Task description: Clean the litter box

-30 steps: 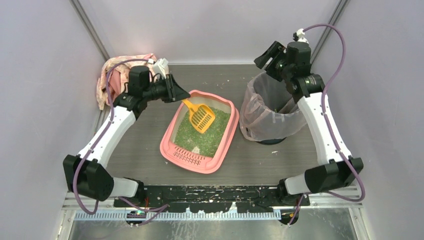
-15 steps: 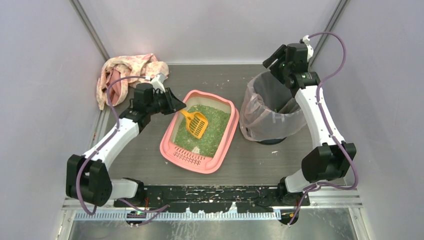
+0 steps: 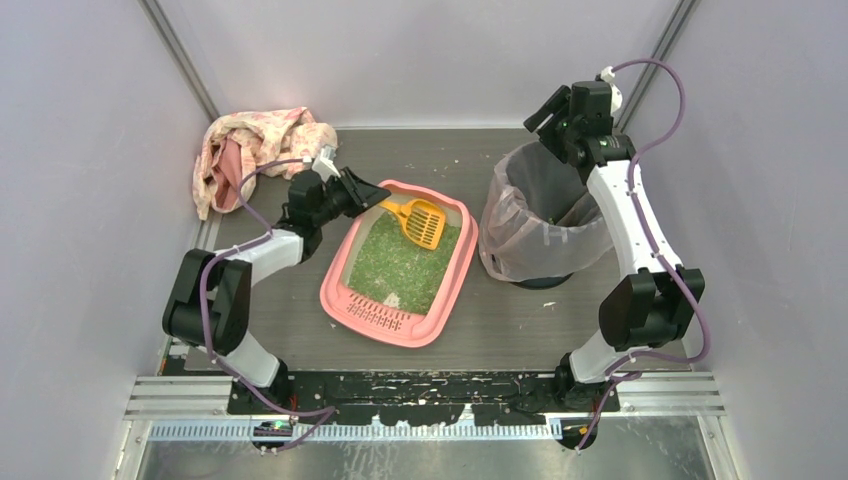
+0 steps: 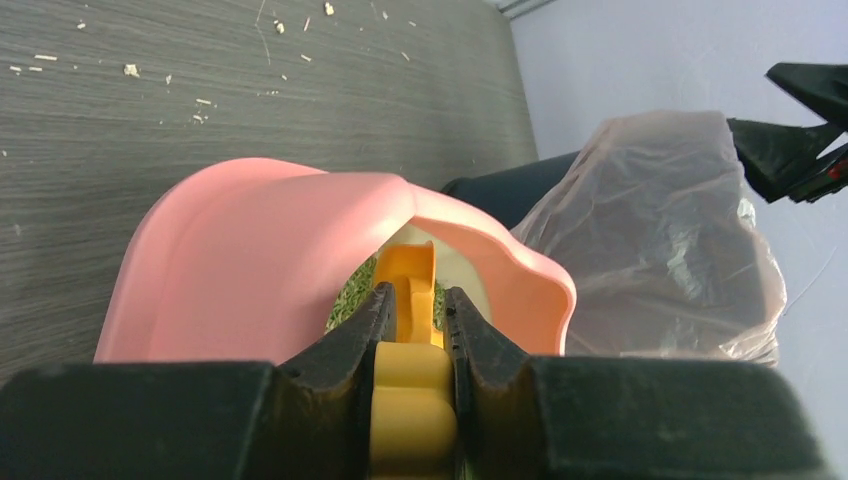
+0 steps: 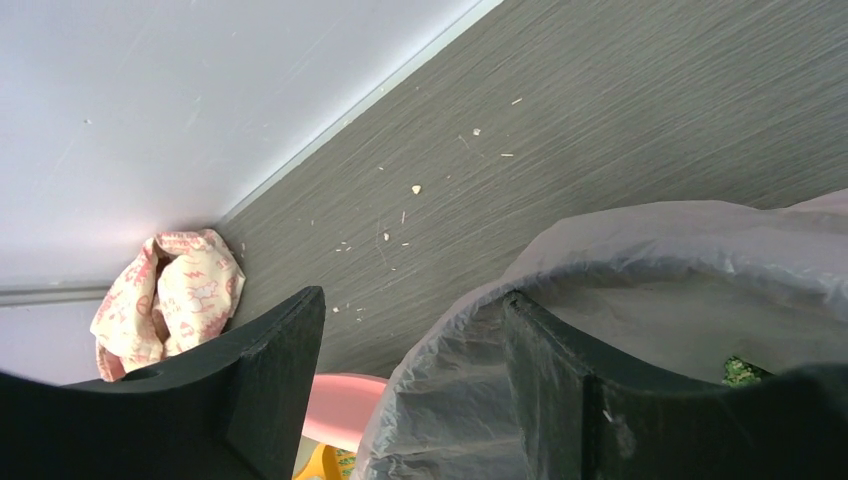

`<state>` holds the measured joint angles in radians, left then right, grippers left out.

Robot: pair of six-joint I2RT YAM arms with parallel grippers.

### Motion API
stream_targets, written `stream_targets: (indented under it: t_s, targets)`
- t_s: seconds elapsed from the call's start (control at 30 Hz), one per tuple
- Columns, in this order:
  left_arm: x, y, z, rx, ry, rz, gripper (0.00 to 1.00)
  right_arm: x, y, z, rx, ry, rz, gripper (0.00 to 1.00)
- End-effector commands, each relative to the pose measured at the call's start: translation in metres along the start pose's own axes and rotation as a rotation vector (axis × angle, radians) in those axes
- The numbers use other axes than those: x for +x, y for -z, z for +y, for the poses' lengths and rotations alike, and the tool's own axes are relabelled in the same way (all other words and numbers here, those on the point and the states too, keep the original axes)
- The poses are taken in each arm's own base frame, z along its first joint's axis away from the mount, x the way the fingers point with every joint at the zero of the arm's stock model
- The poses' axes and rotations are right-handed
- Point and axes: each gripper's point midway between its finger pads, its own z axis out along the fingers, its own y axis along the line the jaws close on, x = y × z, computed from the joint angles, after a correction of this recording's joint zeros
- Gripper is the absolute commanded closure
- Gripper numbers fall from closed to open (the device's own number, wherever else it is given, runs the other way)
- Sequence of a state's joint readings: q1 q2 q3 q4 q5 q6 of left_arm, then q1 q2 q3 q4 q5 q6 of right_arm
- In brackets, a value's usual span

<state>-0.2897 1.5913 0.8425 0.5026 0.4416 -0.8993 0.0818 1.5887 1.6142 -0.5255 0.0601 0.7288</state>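
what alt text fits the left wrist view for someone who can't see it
The left hand is shut on the handle of an orange scoop, which reaches over the rim of the pink litter box toward green granules. Behind to the right stands a bin lined with a translucent bag, on a grey table flecked with crumbs.
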Motion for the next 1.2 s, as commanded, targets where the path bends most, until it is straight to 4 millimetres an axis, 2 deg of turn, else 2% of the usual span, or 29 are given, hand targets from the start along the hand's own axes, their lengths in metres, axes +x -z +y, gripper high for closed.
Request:
stream_targets:
  t_s: [0.0,0.1,0.3,0.4,0.67,0.97,1.17]
  targets:
    - [0.023,-0.005,0.010,-0.023,0.060,0.057,1.00,-0.034,0.007,0.019,-0.068,-0.004,-0.094,0.30]
    - [0.024,0.003,0.008,-0.065,0.018,0.102,1.00,-0.038,0.009,0.015,-0.059,-0.009,-0.103,0.30]
    - [0.006,0.016,-0.024,-0.081,-0.104,0.186,1.00,-0.038,0.009,0.010,-0.049,-0.031,-0.100,0.30]
    - [0.001,0.022,-0.029,-0.112,-0.146,0.221,1.00,-0.035,0.008,0.008,-0.047,-0.049,-0.095,0.30]
    - [0.020,0.035,-0.014,-0.164,-0.158,0.229,1.00,-0.031,0.012,0.003,-0.037,-0.057,-0.091,0.31]
    - [0.039,0.020,-0.015,-0.141,-0.099,0.229,1.00,-0.031,0.023,0.007,-0.045,-0.036,-0.080,0.31]
    - [0.037,0.001,-0.020,-0.102,-0.088,0.181,1.00,-0.024,0.034,-0.001,-0.039,-0.030,-0.078,0.31]
